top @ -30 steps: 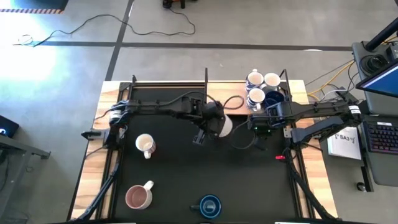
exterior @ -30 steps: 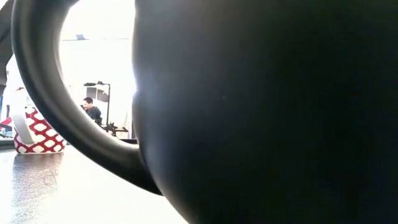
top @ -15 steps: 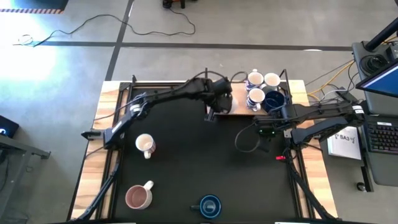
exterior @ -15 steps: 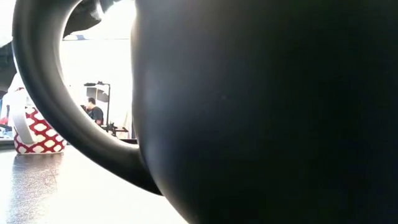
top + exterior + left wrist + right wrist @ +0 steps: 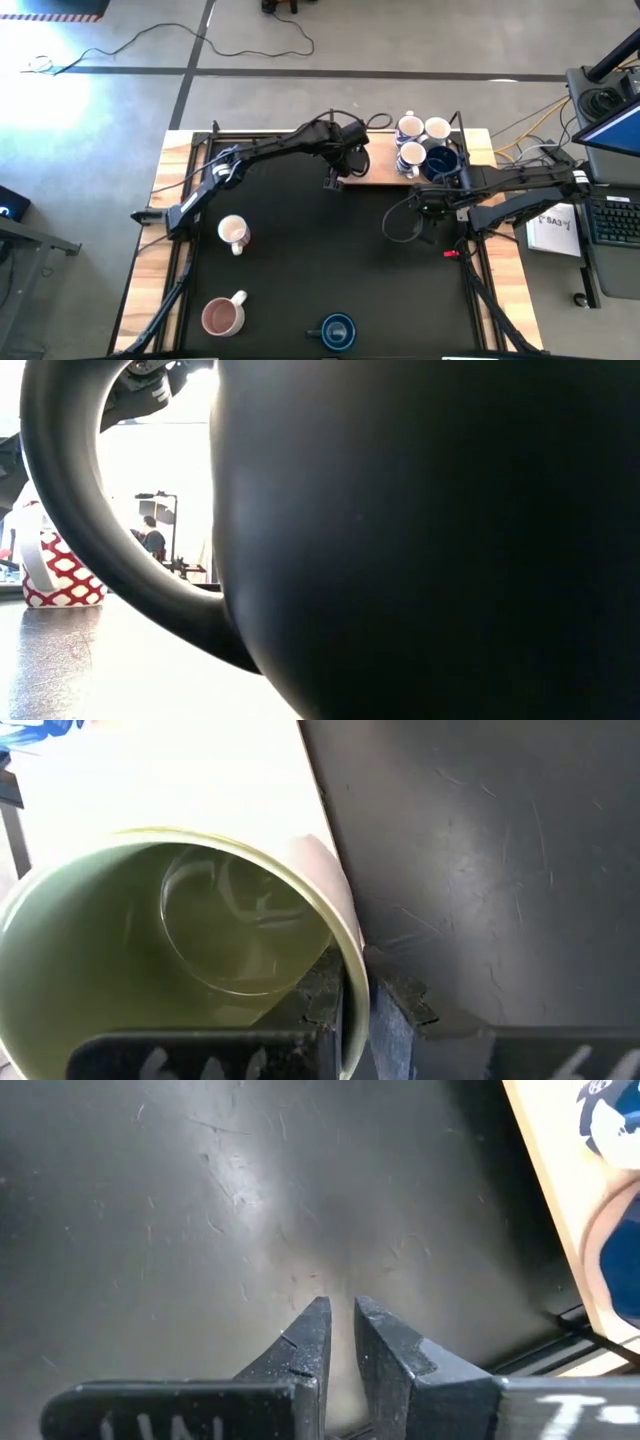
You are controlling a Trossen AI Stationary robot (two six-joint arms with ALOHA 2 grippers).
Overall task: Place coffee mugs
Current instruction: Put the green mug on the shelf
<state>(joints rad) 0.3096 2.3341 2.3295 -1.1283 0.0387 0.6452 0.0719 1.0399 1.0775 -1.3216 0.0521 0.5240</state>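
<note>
The left gripper (image 5: 355,1010) pinches the rim of a green-lined mug (image 5: 180,940), one finger inside, one outside, holding it over the wooden board (image 5: 375,172) at the table's far edge, beside four mugs (image 5: 423,143) grouped there. To do this well, I'd lower it straight down, keep it level, leave a gap from its neighbours, and let go only once it's seated. The right gripper (image 5: 340,1345) hovers nearly closed, empty, over the black mat (image 5: 330,260)
</note>
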